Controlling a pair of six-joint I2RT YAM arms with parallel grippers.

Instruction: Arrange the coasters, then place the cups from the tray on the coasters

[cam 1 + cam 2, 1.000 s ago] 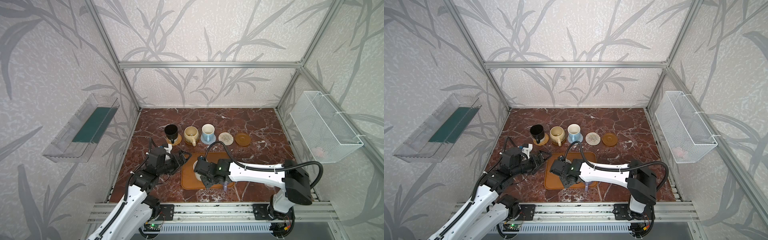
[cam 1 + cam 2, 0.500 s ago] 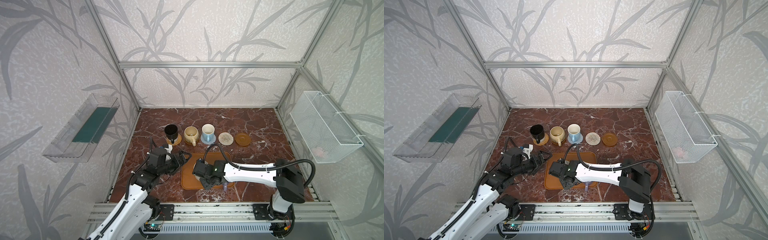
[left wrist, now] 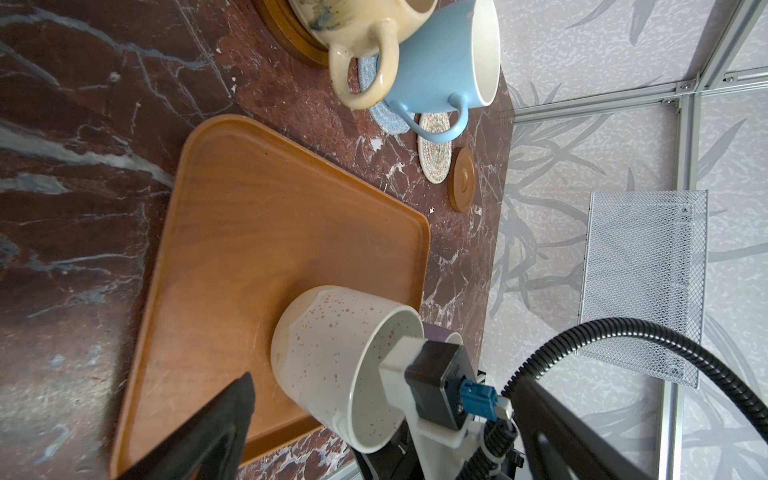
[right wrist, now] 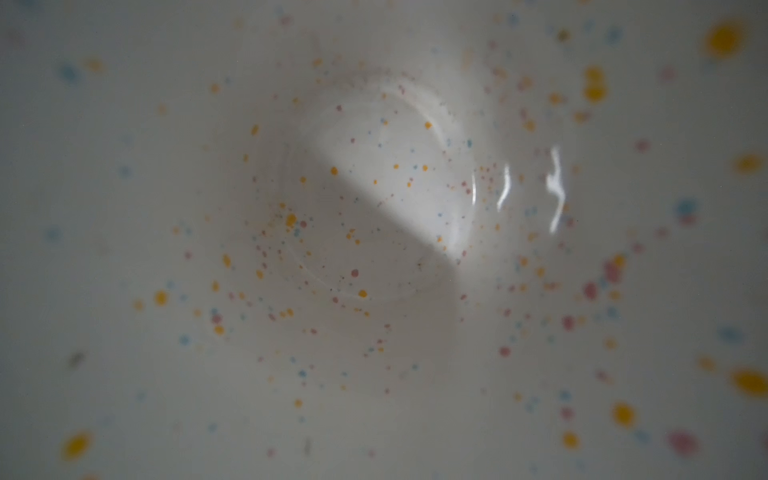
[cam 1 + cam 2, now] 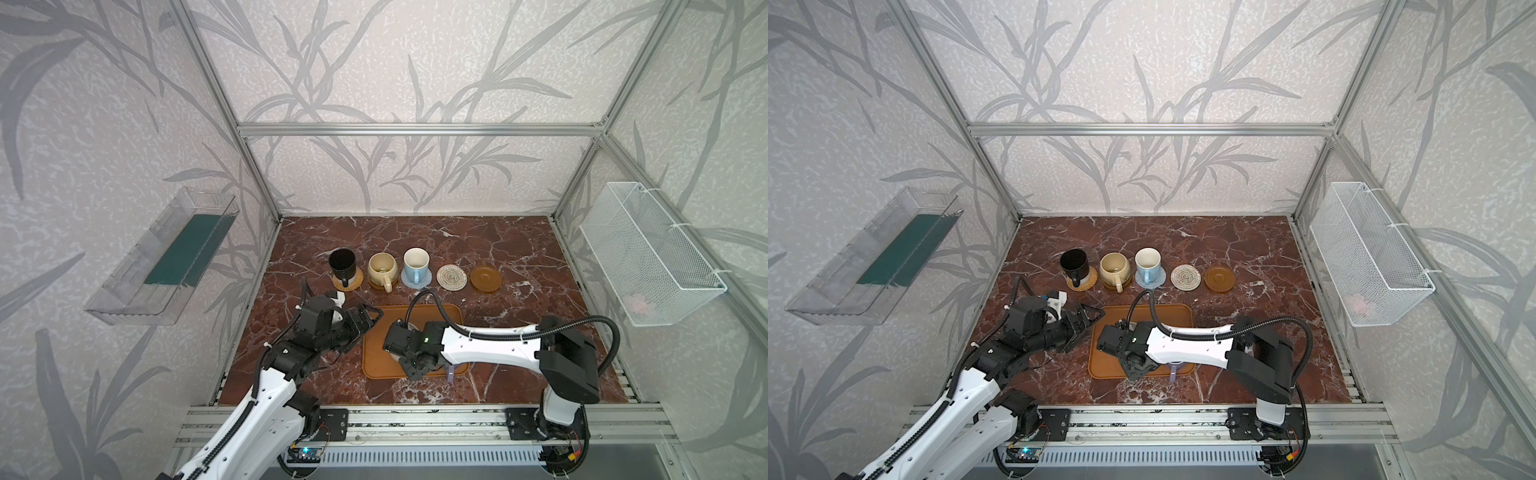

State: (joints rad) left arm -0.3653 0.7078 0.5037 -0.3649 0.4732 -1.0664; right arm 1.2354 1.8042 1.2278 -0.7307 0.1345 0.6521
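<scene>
It looks like the fourth cup's turn. The right gripper [image 5: 417, 365] sits over the speckled white mug [image 3: 328, 357] on the tray [image 3: 249, 216]; I cannot tell if its fingers pinch. The left gripper [image 5: 368, 316], at 10 o'clock, has its fingers spread wide. Next: lift the mug gently to the cream rope coaster [image 5: 451, 277] at 1 o'clock.

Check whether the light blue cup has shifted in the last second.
No. The light blue cup stands on the blue-grey coaster, beside the bare cream coaster, as before.
</scene>
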